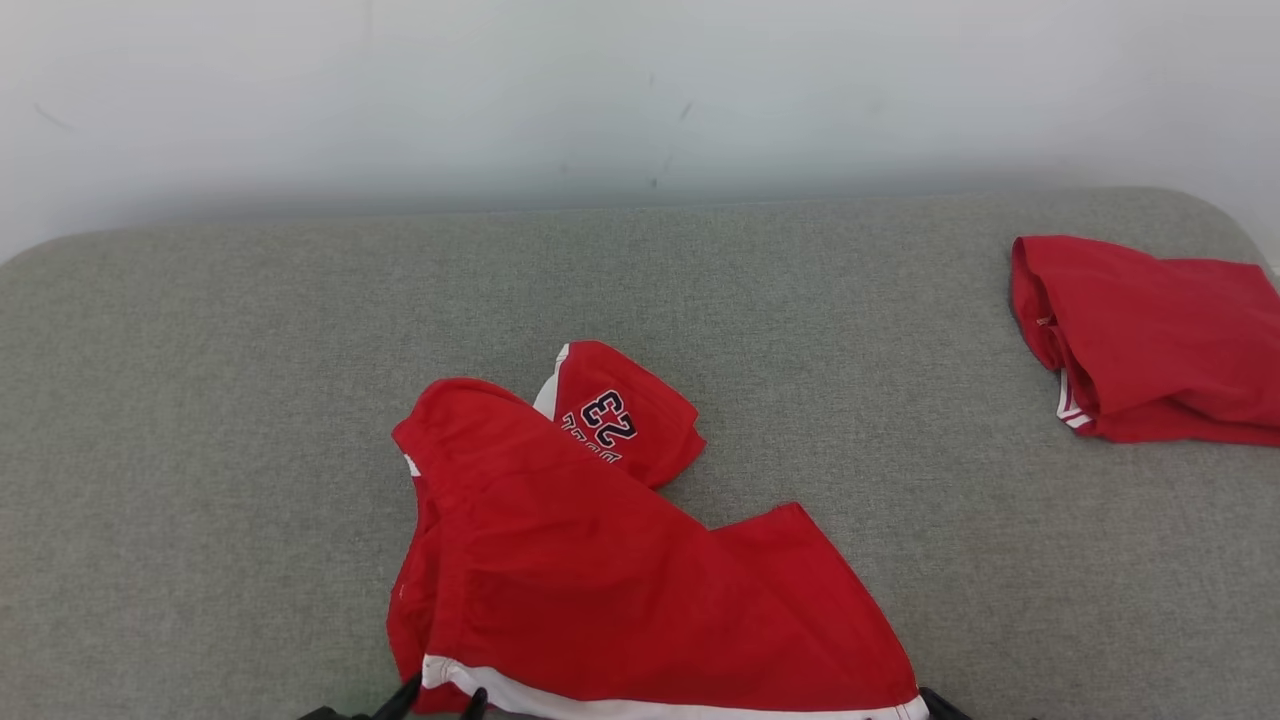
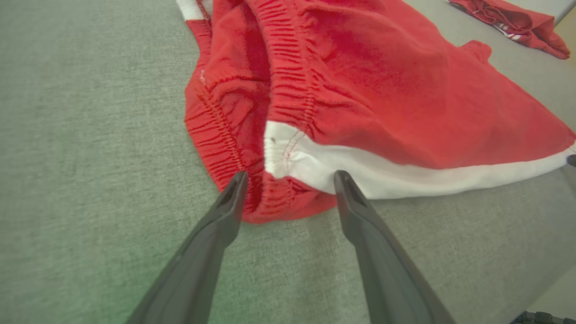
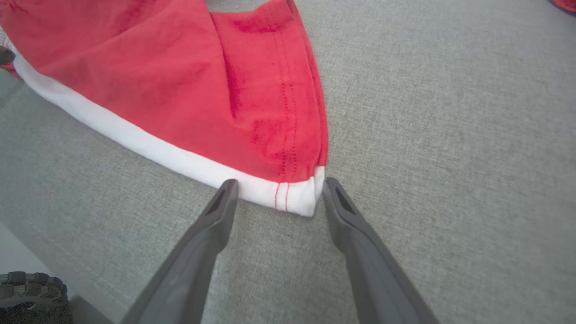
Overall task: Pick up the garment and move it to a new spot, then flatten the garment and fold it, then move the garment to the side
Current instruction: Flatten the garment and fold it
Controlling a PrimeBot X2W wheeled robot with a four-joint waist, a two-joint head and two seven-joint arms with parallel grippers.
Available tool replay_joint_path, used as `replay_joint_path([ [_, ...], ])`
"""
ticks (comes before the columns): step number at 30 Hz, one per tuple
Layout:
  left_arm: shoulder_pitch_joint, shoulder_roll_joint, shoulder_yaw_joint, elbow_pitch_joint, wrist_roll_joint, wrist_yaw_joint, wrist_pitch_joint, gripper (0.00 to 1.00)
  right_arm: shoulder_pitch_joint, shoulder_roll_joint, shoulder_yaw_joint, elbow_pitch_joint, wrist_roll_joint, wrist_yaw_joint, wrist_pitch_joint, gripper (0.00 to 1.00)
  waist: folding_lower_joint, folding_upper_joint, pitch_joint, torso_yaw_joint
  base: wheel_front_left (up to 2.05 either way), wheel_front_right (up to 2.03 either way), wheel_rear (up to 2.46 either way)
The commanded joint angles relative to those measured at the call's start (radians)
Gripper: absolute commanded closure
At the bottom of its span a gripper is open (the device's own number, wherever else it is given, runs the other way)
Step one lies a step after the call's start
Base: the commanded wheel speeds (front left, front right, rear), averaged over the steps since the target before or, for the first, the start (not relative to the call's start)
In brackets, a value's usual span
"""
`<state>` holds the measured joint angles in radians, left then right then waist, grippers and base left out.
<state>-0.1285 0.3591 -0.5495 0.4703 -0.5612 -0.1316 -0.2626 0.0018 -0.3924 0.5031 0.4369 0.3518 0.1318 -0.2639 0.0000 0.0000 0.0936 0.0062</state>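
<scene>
The garment (image 1: 600,560) is a pair of red shorts with a white side stripe and the number 23 on one leg, lying rumpled on the grey surface near its front edge. My left gripper (image 2: 290,177) stands open, its fingertips either side of the waistband corner (image 2: 279,153), where red elastic meets the white stripe. My right gripper (image 3: 276,184) is open too, its tips flanking the white hem corner (image 3: 299,195) of a leg. Both grippers' dark tips peek in at the head view's bottom edge: the left gripper (image 1: 440,700) and a right fingertip (image 1: 940,703).
A second red garment (image 1: 1150,340) lies bunched at the far right of the grey fabric surface (image 1: 200,420), and shows as the red garment (image 2: 513,20) at the top right of the left wrist view. A pale wall rises behind. The front edge lies close below the grippers.
</scene>
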Motion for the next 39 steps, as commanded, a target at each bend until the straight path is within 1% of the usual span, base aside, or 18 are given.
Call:
replay_joint_path([
  [1,-0.024,0.001,-0.026,0.02,-0.018,0.002,-0.002,0.75,-0.014,0.0,0.009,0.008,-0.001,-0.003,0.0,0.78,0.0,0.0,0.0,0.0,0.0,0.0,0.0],
  [2,-0.031,0.0,-0.04,0.026,-0.033,0.002,-0.002,1.0,-0.019,0.001,0.012,0.012,-0.002,-0.003,0.0,1.0,0.0,0.0,0.0,-0.001,0.0,0.0,0.0],
  [6,-0.053,0.003,-0.071,0.048,-0.057,0.002,-0.002,1.0,-0.034,0.004,0.026,0.02,0.001,-0.003,0.0,1.0,0.0,0.0,-0.003,0.0,0.0,0.0,0.0],
  [9,-0.042,0.019,-0.054,0.028,-0.064,0.002,-0.002,1.0,-0.027,-0.002,0.019,0.0,0.013,-0.003,0.0,1.0,0.0,0.0,-0.006,-0.002,0.0,0.0,0.0],
  [14,0.025,0.042,-0.012,-0.05,-0.039,0.002,-0.003,1.0,0.032,-0.024,-0.014,-0.096,0.052,-0.003,0.0,1.0,0.0,0.0,-0.005,0.001,0.0,0.0,0.0],
  [18,0.049,0.047,0.022,-0.113,-0.009,0.002,-0.002,1.0,0.059,-0.036,-0.028,-0.162,0.08,-0.003,0.0,1.0,0.0,0.0,-0.005,0.006,0.0,0.0,0.0],
  [21,0.04,0.047,0.032,-0.167,0.003,0.002,-0.002,1.0,0.051,-0.04,-0.021,-0.21,0.11,-0.003,0.0,1.0,0.0,0.0,-0.006,0.007,0.0,0.0,0.0],
  [23,0.014,0.067,0.029,-0.199,0.01,0.002,-0.002,1.0,0.027,-0.055,-0.018,-0.242,0.13,-0.003,0.0,1.0,0.0,0.0,-0.005,0.007,0.0,0.0,0.0],
  [27,-0.069,0.118,0.016,-0.274,0.01,0.002,0.028,1.0,-0.04,-0.106,-0.006,-0.289,0.168,-0.003,0.001,1.0,0.0,0.0,0.007,0.007,0.0,0.0,0.0],
  [30,-0.179,0.172,0.003,-0.317,0.006,0.002,0.071,1.0,-0.125,-0.149,-0.012,-0.31,0.225,-0.003,0.013,1.0,0.0,0.0,0.031,0.005,0.0,0.0,0.0],
  [31,-0.179,0.172,0.003,-0.317,0.006,0.002,0.071,1.0,-0.125,-0.149,-0.012,-0.31,0.225,-0.003,0.013,1.0,0.0,0.0,0.031,0.005,0.0,0.0,0.0],
  [32,-0.223,0.179,0.002,-0.331,-0.016,0.002,0.082,1.0,-0.158,-0.159,-0.021,-0.315,0.254,-0.003,0.019,1.0,0.0,0.0,0.044,0.005,0.0,0.0,0.0],
  [33,-0.269,0.187,0.002,-0.343,-0.046,0.002,0.094,1.0,-0.199,-0.168,-0.029,-0.323,0.282,-0.003,0.023,1.0,0.0,0.0,0.059,0.002,0.0,0.0,0.0],
  [35,-0.379,0.232,-0.007,-0.352,-0.07,0.002,0.128,1.0,-0.289,-0.185,-0.033,-0.329,0.341,-0.003,0.056,1.0,0.0,0.0,0.099,-0.007,0.0,0.0,0.0],
  [39,-0.638,0.274,-0.057,-0.354,-0.17,0.002,0.2,1.0,-0.535,-0.209,-0.015,-0.328,0.461,-0.003,0.131,1.0,0.0,0.0,0.195,-0.029,0.0,0.0,0.0],
])
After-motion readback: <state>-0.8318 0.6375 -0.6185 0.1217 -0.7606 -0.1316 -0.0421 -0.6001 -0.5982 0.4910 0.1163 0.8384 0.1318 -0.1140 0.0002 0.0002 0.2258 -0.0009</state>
